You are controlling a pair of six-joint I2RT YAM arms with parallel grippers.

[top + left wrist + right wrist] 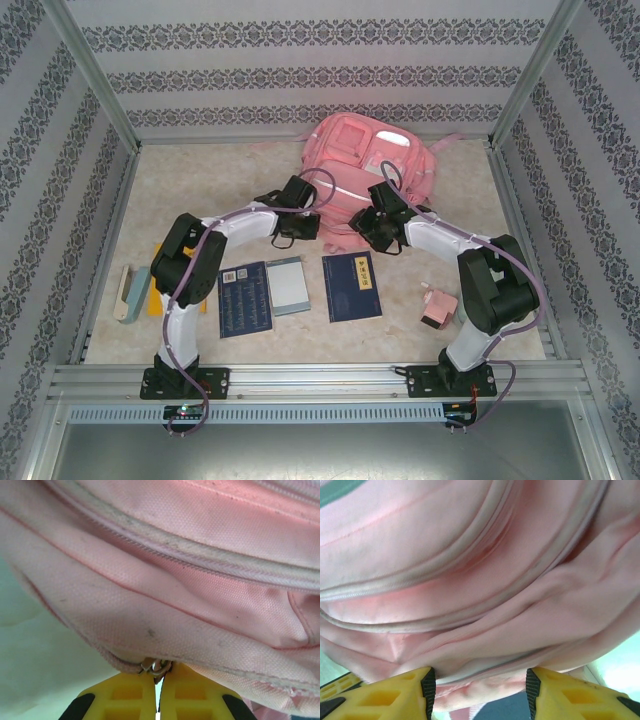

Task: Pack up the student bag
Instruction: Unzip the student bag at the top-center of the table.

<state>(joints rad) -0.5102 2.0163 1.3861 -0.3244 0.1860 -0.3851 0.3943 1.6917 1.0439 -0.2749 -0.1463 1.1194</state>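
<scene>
The student bag (365,165) lies just ahead of both grippers, fabric against their tips. The right gripper (480,680) stands with jaws apart, a fold of the bag's edge between them, unpinched. The left gripper (159,676) is clamped on the metal zip pull (156,666) at its tips. Opening the bag seems the step in hand — next the right must pin the fabric while the left draws the zip along.

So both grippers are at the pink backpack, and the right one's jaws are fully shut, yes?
No: the right wrist view shows the right gripper with jaws apart against the student bag. The left gripper is at the bag too.
</scene>
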